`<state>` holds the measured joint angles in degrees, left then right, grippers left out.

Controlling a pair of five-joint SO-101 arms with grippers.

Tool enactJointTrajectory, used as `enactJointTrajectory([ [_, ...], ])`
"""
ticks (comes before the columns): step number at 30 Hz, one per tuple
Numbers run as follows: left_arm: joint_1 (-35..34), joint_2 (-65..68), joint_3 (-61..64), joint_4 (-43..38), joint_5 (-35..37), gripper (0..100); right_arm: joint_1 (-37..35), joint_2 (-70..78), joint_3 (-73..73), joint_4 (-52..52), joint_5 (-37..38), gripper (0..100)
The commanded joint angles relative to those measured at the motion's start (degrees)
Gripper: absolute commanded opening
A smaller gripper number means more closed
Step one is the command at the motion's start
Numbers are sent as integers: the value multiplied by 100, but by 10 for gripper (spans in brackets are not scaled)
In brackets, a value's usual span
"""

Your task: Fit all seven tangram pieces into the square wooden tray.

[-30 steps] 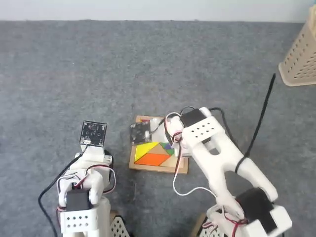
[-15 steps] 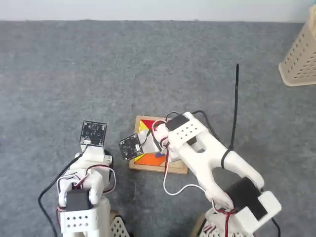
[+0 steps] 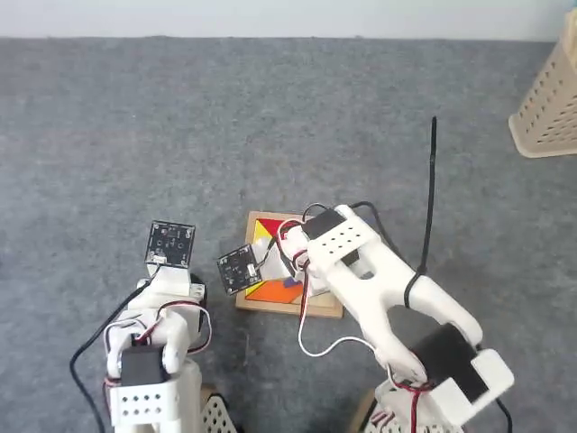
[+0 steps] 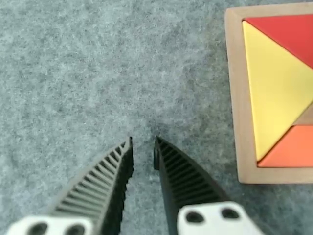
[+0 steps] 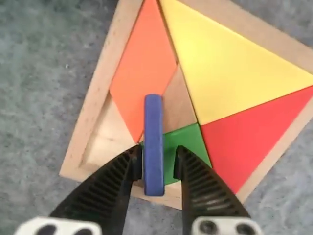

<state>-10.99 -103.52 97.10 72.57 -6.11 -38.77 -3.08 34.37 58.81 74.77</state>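
We see the square wooden tray, with the left gripper at its nine o'clock over grey carpet, jaws slightly parted and empty. Inside lie the yellow triangle, red triangle, orange parallelogram and green piece. The right gripper pinches the blue piece on edge over the tray.

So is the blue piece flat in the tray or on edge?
On edge: the blue piece shows its narrow side, pinched in the right gripper over the tray's bare gap.
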Motion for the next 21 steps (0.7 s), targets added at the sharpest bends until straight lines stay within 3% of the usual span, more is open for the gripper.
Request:
enactJointTrajectory([
  [1, 9, -123, -48, 0, 44, 71, -13, -505, -35, 92, 44, 113],
  [9, 9, -123, -48, 0, 44, 71, -48, -1727, 0, 927, -431, 112],
  [21, 9, -123, -48, 0, 44, 71, -154, -1824, 897, 523, -431, 105],
])
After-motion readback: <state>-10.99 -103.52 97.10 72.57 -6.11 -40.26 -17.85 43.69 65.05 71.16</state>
